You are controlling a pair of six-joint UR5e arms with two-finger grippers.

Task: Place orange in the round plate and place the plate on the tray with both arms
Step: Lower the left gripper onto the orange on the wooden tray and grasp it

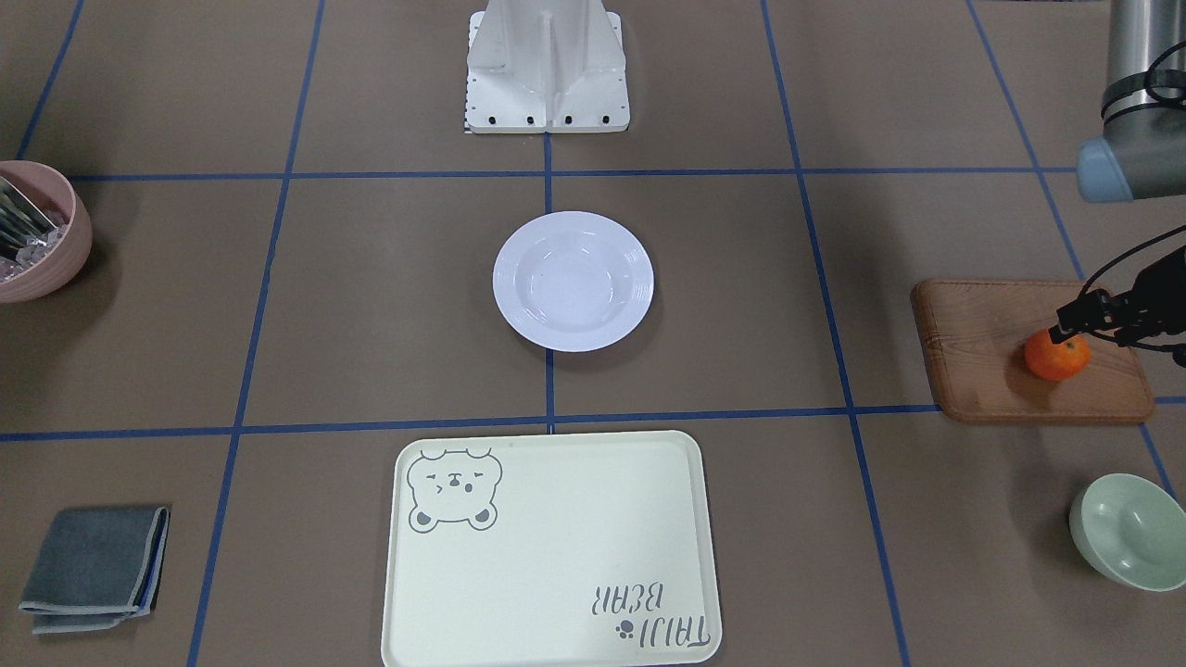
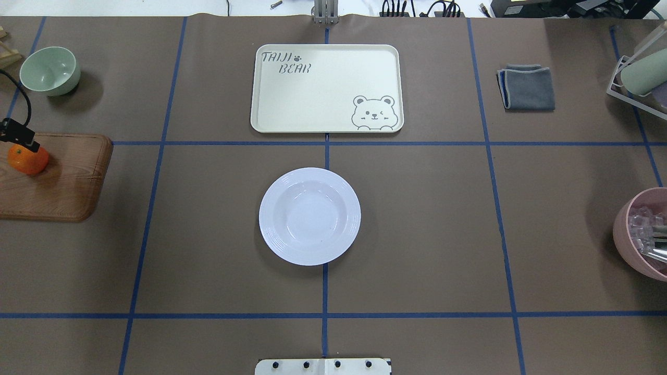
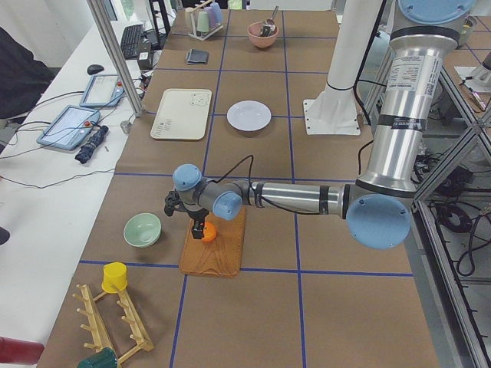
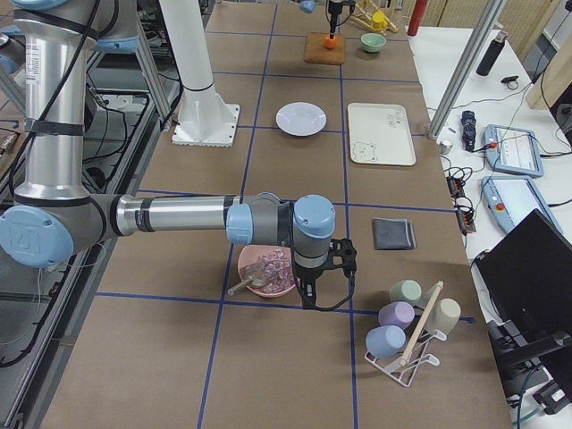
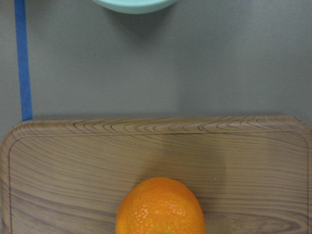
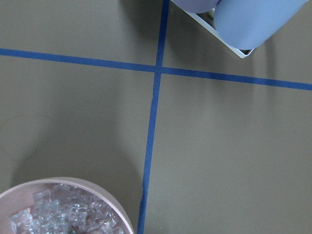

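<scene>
The orange (image 1: 1056, 359) lies on a brown wooden board (image 1: 982, 352) at the table's left end; it fills the lower middle of the left wrist view (image 5: 160, 207). My left gripper (image 1: 1079, 320) hangs right over the orange, low and close to its top; I cannot tell whether its fingers are open or shut. The round plate (image 2: 309, 216) stands empty at the table's centre. Beyond it lies the cream tray (image 2: 323, 88), also empty. My right gripper (image 4: 315, 290) shows only in the exterior right view, beside a pink bowl; I cannot tell its state.
A pale green bowl (image 2: 50, 70) sits beyond the board. A pink bowl (image 2: 625, 229) of clear cubes stands at the right edge. A folded grey cloth (image 2: 527, 87) lies right of the tray, and a mug rack (image 2: 641, 73) is in the far right corner.
</scene>
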